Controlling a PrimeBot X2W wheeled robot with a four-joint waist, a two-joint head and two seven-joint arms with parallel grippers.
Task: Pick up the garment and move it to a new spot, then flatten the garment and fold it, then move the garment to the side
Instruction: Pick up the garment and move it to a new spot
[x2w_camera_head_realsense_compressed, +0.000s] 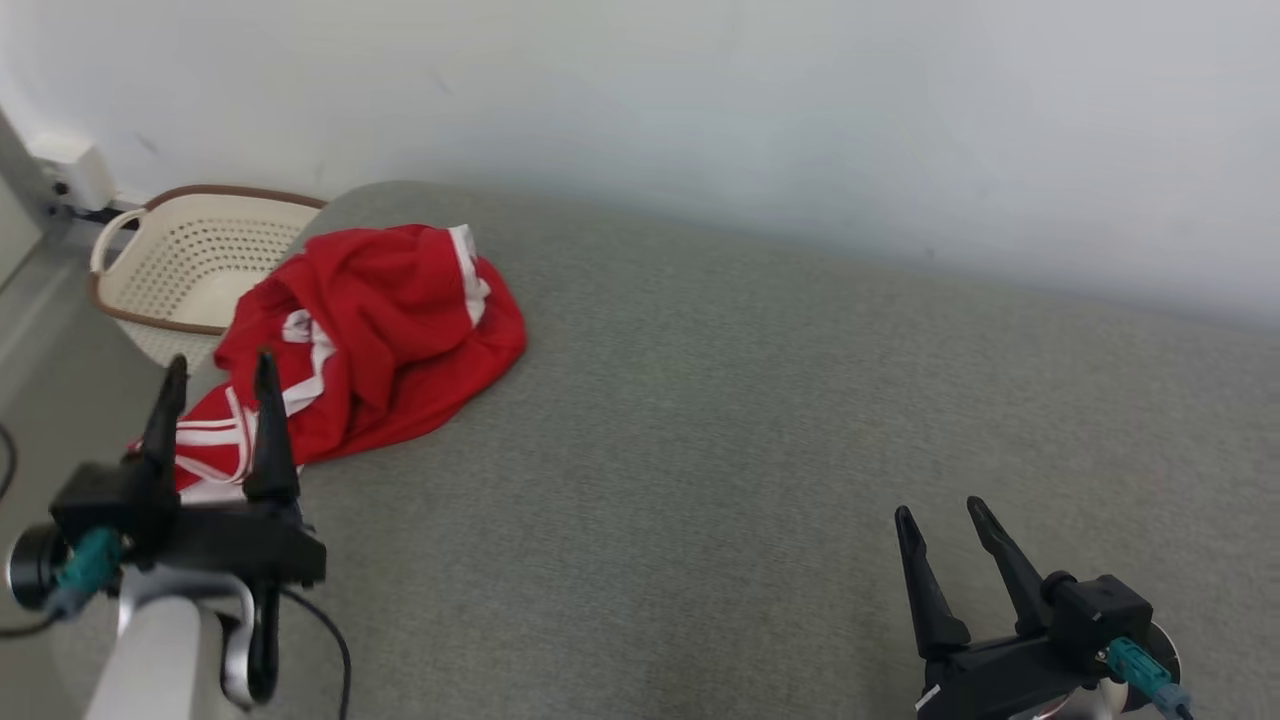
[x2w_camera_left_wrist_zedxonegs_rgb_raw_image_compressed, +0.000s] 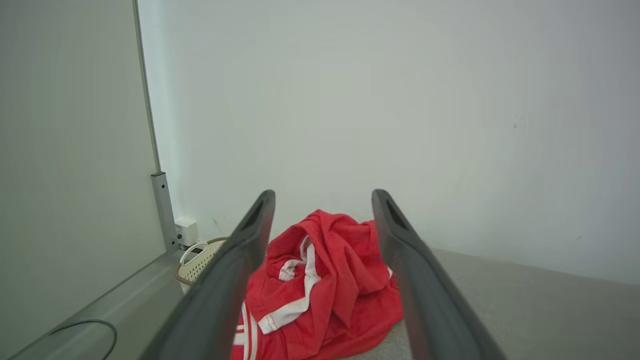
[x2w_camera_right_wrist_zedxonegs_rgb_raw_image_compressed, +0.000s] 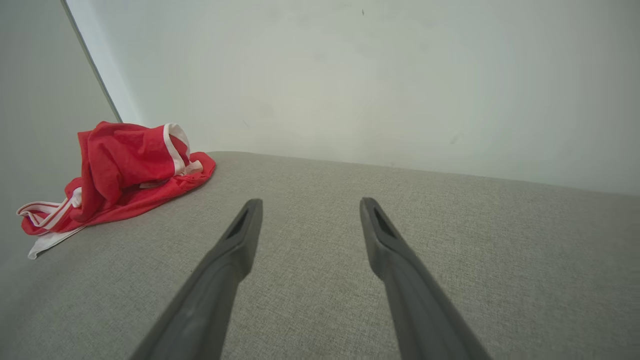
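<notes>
A red garment (x2w_camera_head_realsense_compressed: 380, 330) with white stripes lies crumpled at the far left corner of a grey fabric surface (x2w_camera_head_realsense_compressed: 760, 430). My left gripper (x2w_camera_head_realsense_compressed: 220, 365) hovers open at the garment's near edge, nothing between its fingers. In the left wrist view the garment (x2w_camera_left_wrist_zedxonegs_rgb_raw_image_compressed: 325, 285) lies just ahead, framed by the open left gripper (x2w_camera_left_wrist_zedxonegs_rgb_raw_image_compressed: 322, 197). My right gripper (x2w_camera_head_realsense_compressed: 940, 510) stands open and empty over the bare grey surface at the lower right, far from the garment. In the right wrist view the garment (x2w_camera_right_wrist_zedxonegs_rgb_raw_image_compressed: 120, 175) sits far off to the left of the open right gripper (x2w_camera_right_wrist_zedxonegs_rgb_raw_image_compressed: 309, 202).
A cream perforated laundry basket (x2w_camera_head_realsense_compressed: 190, 265) with a brown rim stands on the floor beyond the surface's left corner, by a wall socket box (x2w_camera_head_realsense_compressed: 75, 170). A pale wall (x2w_camera_head_realsense_compressed: 800, 120) runs along the back. A dark cable (x2w_camera_left_wrist_zedxonegs_rgb_raw_image_compressed: 85, 330) lies on the floor at the left.
</notes>
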